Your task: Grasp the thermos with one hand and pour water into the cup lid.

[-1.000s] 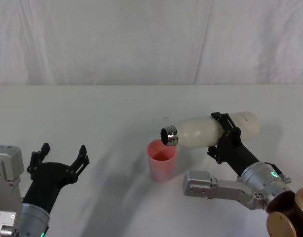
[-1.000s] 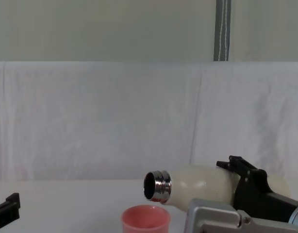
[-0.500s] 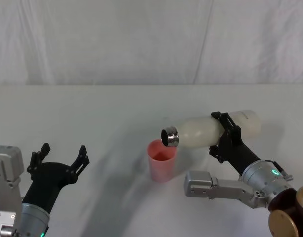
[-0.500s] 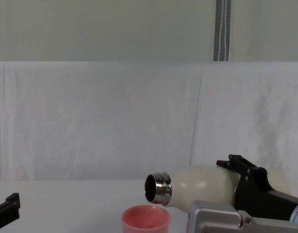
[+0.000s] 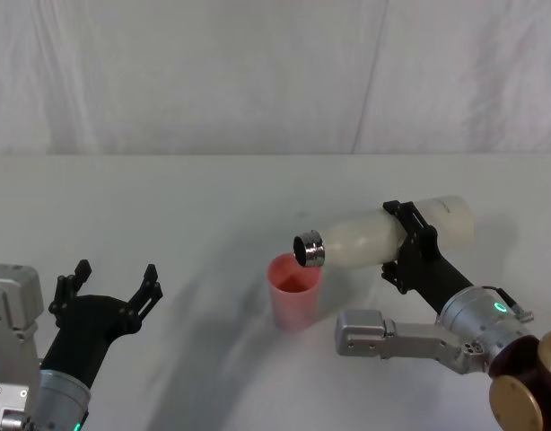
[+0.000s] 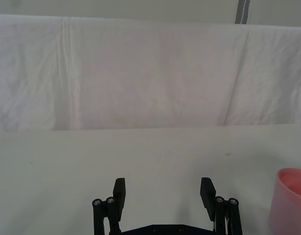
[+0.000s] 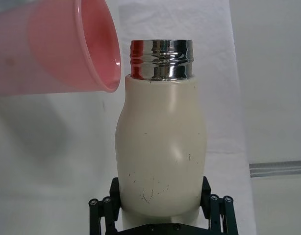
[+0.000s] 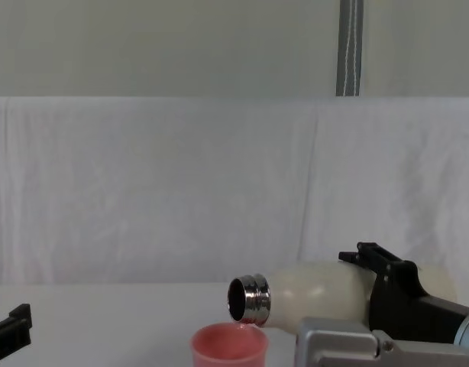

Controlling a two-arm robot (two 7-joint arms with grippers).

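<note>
The tall cream-white thermos with a silver threaded neck lies tipped nearly level, its mouth just above the small salmon-pink cup lid standing on the white table. The right gripper clamps its body. The left gripper rests spread wide, well apart at the table's near left.

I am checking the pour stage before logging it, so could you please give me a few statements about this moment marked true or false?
1. The right gripper holds the thermos tipped on its side. True.
2. The thermos neck points away from the cup lid. False: its silver mouth sits over the cup lid's rim.
3. The left gripper grips the cup lid. False: its fingers are open and it rests apart, to the cup lid's left.
4. The cup lid stands upright on the table. True.
</note>
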